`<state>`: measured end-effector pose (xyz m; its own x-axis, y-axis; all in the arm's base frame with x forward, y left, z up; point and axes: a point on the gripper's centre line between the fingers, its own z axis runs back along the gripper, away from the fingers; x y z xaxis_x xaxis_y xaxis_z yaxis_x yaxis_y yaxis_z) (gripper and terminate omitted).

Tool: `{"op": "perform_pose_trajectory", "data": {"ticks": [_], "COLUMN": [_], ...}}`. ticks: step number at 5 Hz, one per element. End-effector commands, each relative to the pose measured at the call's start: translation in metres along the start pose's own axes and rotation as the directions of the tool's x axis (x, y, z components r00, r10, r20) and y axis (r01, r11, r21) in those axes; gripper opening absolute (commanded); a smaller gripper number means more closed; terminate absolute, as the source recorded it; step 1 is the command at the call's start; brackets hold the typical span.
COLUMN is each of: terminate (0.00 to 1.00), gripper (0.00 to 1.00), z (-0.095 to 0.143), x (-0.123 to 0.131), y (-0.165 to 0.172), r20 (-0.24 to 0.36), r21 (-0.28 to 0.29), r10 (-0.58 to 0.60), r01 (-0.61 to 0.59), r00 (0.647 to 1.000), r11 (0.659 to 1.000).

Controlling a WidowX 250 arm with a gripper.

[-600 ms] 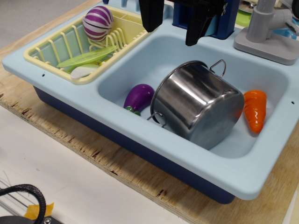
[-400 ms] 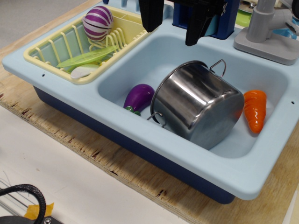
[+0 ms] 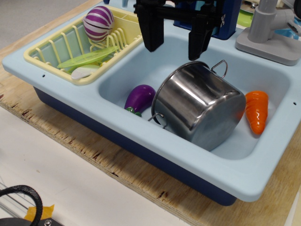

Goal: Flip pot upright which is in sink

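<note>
The shiny steel pot lies tipped in the light blue sink, its base facing toward me, leaning on the front wall. One wire handle sticks up at the back, the other is at the front. My black gripper hangs open above the sink's back left part, just behind and above the pot's upper rim. Its right finger is close over the pot's top edge, and nothing is between the fingers.
A purple eggplant lies left of the pot, an orange carrot right of it. A pale yellow dish rack on the left holds a striped purple onion and green utensils. A grey faucet stands at the back right.
My gripper has come down lower toward the pot, with more of its fingers and body now in view. The pot and vegetables have not moved.
</note>
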<state>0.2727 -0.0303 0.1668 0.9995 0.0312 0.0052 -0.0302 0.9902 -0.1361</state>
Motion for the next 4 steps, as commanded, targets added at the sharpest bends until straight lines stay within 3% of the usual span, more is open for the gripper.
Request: {"op": "perform_pose_trajectory", "data": {"ticks": [1,4], "terminate": [0.00,0.00], "gripper": [1.00,1.00], "z": [0.011,-0.013], "x": [-0.002,0.002], "y": [-0.007,-0.017], "r20": [0.101,0.105], "r21": [-0.134,-0.241], "r10": [0.055,0.091], "r01": [-0.041,-0.064], "r00": [0.993,0.990], "r11": [0.990,0.969]}}
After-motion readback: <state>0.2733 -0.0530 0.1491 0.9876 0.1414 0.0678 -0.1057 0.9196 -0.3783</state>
